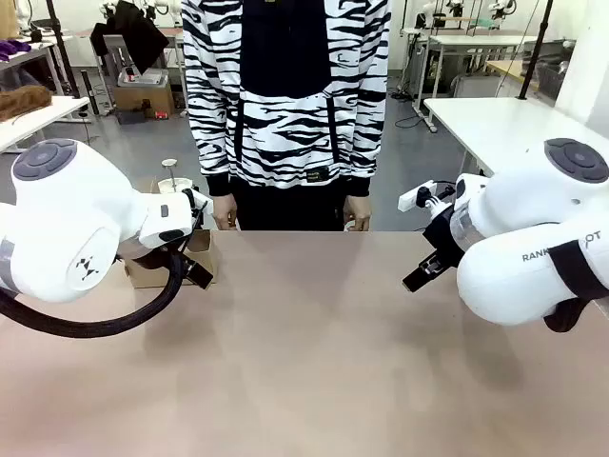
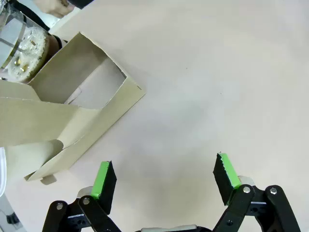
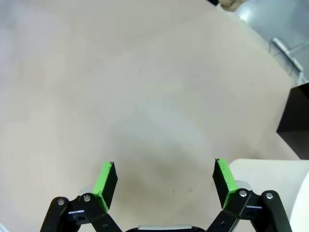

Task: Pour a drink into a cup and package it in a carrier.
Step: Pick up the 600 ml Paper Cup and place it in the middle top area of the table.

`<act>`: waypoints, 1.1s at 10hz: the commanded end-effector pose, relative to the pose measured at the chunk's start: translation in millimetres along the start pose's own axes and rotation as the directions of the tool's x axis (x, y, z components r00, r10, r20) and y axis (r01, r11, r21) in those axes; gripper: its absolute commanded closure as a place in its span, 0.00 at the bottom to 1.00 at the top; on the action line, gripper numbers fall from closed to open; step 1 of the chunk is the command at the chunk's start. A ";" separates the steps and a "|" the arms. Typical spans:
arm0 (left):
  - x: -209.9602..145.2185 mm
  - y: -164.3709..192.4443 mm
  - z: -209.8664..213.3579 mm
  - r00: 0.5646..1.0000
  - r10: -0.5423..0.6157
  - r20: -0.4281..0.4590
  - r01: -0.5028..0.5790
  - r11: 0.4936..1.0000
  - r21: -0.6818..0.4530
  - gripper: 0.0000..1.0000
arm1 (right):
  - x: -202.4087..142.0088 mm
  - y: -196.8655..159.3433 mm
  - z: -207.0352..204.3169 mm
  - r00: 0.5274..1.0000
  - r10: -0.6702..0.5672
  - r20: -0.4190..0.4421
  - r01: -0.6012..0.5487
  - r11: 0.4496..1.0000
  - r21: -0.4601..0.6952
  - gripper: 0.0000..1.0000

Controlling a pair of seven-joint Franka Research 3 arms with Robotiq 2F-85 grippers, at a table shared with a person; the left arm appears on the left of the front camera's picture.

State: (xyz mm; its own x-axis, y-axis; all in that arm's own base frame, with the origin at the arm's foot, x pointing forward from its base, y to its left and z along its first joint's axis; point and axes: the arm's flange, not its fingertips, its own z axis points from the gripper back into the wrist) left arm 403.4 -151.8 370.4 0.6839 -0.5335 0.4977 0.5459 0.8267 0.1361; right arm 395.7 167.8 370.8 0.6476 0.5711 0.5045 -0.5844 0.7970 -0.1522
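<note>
Setup, I judge: left claw [image 2: 164, 169] and right claw [image 3: 164, 169] gape empty over the desk [image 2: 217, 72], carrier [image 2: 63, 121] at nine o'clock from the left one, press jug [image 2: 19, 50] at ten awaiting a grasp.

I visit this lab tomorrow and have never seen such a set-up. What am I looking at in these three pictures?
Two white robot arms, the left arm and the right arm, share a tan table with a person in a striped top. The wide picture comes from a fixed camera between the arms. The other two come from cameras on the wrists, each looking along its own green-padded fingers. The left gripper is open, beside a brown cardboard cup carrier; a clear glass press jug stands just beyond that. The right gripper is open too, over bare table, with a black box near the picture's edge. Nothing is held.
</note>
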 end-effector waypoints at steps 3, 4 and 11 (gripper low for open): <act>0.0 0.0 0.0 1.000 0.000 0.000 0.000 1.000 0.000 0.00 | 0.0 0.0 0.1 1.000 0.000 0.000 0.000 1.000 0.000 0.00; 0.0 0.0 0.0 1.000 0.000 0.000 0.000 1.000 0.000 0.00 | 0.0 0.0 0.1 1.000 0.000 0.000 0.000 1.000 0.000 0.00; 0.0 0.0 0.0 1.000 0.000 0.000 0.000 1.000 0.000 0.00 | 0.0 0.1 0.0 1.000 0.001 0.000 -0.001 1.000 0.000 0.00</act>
State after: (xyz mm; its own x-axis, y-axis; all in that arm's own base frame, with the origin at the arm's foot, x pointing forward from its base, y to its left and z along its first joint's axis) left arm 403.3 -152.1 370.4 0.6838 -0.5336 0.4978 0.5460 0.8266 0.1361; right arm 395.7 167.8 370.8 0.6472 0.5717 0.5043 -0.5847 0.7967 -0.1527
